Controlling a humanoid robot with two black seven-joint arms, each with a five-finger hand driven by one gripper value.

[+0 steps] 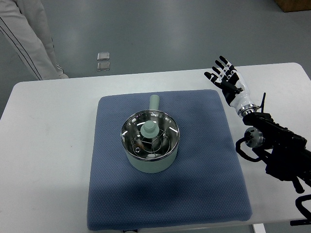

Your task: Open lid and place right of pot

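Hovering my right hand (pixel 226 74) over counter (pixel 43 145), fingers (pixel 221 61) spread wide, holding nothing; lid (pixel 149 134) sitting on pot (pixel 150 162), mat (pixel 204 160) cushioning it, awaiting my reach.

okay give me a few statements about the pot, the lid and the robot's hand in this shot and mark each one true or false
1. The lid sits on the pot. True.
2. The right hand grips the lid's knob. False: it hangs over the white table, off to the pot's right, touching nothing.
3. The right hand's fingers are spread. True.
4. The pot stands on the bare table. False: it stands on a blue mat.
5. The pot's handle points toward the table's far edge. True.
6. The left hand rests beside the pot. False: no left hand shows; only a person's leg appears at top left.
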